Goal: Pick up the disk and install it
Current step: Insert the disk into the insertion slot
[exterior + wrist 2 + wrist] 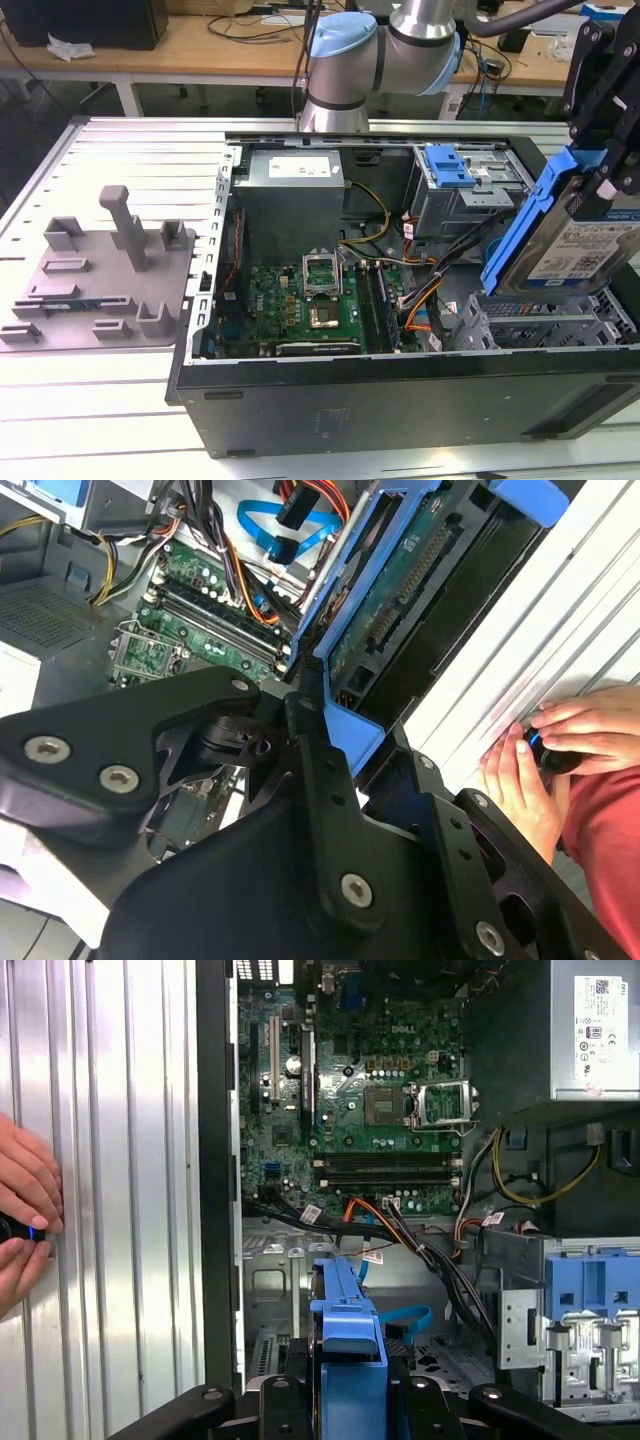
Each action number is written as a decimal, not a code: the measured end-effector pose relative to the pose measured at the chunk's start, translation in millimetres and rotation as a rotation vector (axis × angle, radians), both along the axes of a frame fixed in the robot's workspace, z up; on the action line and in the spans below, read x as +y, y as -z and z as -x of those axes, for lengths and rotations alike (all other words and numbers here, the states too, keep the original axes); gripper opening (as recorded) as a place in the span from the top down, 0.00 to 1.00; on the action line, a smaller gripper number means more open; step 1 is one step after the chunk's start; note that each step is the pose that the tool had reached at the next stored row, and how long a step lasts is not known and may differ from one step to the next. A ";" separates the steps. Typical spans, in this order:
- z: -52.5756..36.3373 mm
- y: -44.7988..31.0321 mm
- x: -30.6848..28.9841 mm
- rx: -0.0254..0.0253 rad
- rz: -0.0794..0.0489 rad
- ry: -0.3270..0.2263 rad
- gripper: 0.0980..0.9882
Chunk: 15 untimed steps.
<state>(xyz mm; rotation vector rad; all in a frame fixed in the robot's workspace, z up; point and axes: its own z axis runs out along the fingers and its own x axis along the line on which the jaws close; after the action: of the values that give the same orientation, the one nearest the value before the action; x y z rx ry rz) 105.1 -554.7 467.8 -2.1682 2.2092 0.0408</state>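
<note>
The disk (585,240) is a silver drive with a white and blue label in a bright blue bracket. It hangs tilted over the grey drive cage (540,325) at the exterior view's right end of the open computer case (200,330). My black gripper (602,180) is shut on the disk's upper edge. In the second wrist view, the disk (400,590) shows its green circuit side, reaching out past the gripper (340,715). In the first wrist view, the blue bracket (350,1325) sticks out from the gripper (350,1400) toward the case floor.
Inside the case lie the motherboard (300,300), a power supply (295,170), loose cables (400,1230) and a blue latch on a grey metal cage (450,165). A grey fixture with upright posts (100,270) stands at the exterior view's left. A person's hands (555,745) rest beside the case.
</note>
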 end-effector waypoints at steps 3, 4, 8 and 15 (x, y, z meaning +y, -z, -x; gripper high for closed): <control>-0.5 1.3 -0.5 0.0000 0.000 0.000 0.70; -0.5 1.7 -0.7 0.0000 0.000 0.000 0.70; -0.9 3.2 -1.5 0.0000 0.000 0.000 0.70; -1.6 5.5 -2.3 0.0000 0.000 0.000 0.70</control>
<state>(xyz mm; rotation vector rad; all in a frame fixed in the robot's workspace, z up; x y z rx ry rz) 106.7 -557.0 462.2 -2.1680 2.2093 0.0408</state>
